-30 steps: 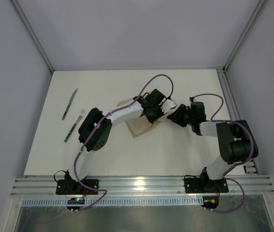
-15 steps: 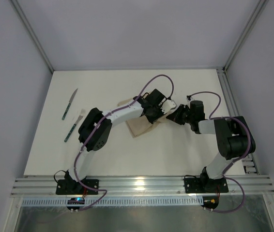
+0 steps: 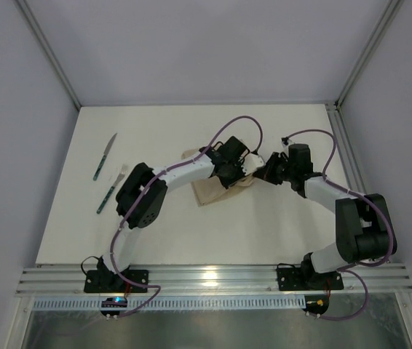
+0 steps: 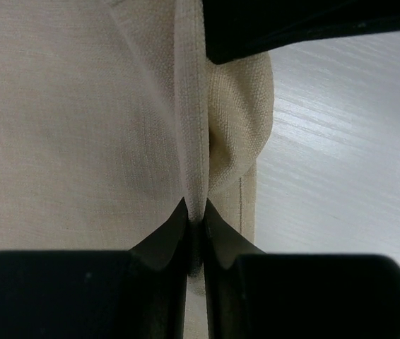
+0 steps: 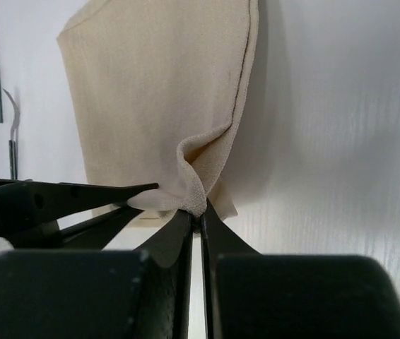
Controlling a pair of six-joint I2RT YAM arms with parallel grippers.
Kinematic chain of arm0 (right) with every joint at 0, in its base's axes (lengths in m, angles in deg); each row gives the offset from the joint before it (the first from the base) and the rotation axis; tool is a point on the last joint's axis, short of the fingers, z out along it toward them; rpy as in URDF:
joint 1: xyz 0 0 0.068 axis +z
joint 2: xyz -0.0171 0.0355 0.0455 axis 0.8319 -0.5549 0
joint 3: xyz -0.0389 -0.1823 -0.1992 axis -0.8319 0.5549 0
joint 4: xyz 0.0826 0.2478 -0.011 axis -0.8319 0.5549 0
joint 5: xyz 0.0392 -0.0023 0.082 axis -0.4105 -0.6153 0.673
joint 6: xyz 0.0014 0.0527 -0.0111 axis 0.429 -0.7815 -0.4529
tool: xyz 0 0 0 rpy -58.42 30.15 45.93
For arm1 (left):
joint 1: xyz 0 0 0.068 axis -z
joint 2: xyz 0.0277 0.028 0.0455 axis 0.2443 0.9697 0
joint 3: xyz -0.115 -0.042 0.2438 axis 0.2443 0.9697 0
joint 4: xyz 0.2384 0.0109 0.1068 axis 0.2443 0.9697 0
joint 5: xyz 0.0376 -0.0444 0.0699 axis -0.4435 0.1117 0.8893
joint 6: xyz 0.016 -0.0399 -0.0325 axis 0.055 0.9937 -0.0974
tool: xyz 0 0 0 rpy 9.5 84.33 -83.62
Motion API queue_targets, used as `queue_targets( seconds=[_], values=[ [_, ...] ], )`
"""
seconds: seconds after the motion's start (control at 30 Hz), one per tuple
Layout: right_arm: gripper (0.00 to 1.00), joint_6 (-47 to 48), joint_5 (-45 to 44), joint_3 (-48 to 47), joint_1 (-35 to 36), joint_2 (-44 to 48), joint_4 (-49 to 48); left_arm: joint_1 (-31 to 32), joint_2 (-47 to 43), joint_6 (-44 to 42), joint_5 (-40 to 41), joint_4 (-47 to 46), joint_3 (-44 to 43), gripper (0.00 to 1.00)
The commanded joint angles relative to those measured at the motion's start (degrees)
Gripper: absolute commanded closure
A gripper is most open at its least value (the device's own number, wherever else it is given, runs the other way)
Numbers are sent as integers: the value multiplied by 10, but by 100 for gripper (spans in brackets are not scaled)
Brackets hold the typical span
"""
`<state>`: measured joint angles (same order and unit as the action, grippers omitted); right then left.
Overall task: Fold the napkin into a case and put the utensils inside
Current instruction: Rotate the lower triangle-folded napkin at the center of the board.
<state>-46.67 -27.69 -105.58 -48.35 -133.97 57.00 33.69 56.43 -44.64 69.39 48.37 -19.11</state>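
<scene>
At table [image 3: 279,225] centre: napkin [image 3: 210,190] lies partly folded, left gripper [image 4: 194,226] and right gripper [image 5: 196,215] both clamped on its right-hand edge. Knife [image 3: 105,157] and fork [image 3: 111,190] close together, left side. Carry both pinches together, edge taut, so the fold lands straight.

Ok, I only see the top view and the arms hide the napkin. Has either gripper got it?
Observer: Yes, the left gripper is shut on a raised ridge of the napkin.
Operator: And the right?
Observer: The right gripper is shut too, pinching up a fold at the edge.
Operator: Is the rest lifted?
Observer: No, the right wrist view shows the rest lying flat on the table.
</scene>
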Motion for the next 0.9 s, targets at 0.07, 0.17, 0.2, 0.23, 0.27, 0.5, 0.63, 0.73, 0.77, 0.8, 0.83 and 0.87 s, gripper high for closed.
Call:
queue_targets(
  seconds=[0.07, 0.17, 0.2, 0.23, 0.27, 0.5, 0.63, 0.73, 0.77, 0.8, 0.83, 0.87],
  values=[
    [83, 17, -41, -22, -5, 14, 83, -4, -29, -19, -15, 21, 12, 85],
    [69, 18, -77, -9, -11, 28, 100, -3, -27, -24, -40, 32, 12, 79],
    [63, 15, -84, -2, -17, 36, 101, -3, -27, -25, -46, 36, 14, 74],
    [63, 14, -88, 15, -31, 45, 99, -3, -27, -27, -60, 38, 17, 71],
    [62, 13, -93, 23, -40, 65, 98, -3, -27, -29, -64, 41, 20, 66],
    [59, 51, -135, 31, -63, 150, 157, 7, -33, -45, -97, 53, 36, 52],
    [59, 67, -133, 11, -53, 175, 167, 9, -41, -45, -106, 57, 27, 52],
    [59, 81, -113, -13, -15, 149, 153, 9, -50, -43, -112, 61, 20, 52],
    [59, 88, -107, -22, -4, 136, 150, 9, -52, -42, -113, 65, 16, 52],
    [59, 89, -102, -38, 18, 125, 142, 9, -56, -42, -114, 67, 14, 52],
    [60, 90, -88, -42, 25, 100, 133, 9, -57, -42, -114, 75, 13, 52],
    [66, 81, -80, -46, 32, 91, 122, 9, -60, -43, -115, 80, 14, 51]
  ],
)
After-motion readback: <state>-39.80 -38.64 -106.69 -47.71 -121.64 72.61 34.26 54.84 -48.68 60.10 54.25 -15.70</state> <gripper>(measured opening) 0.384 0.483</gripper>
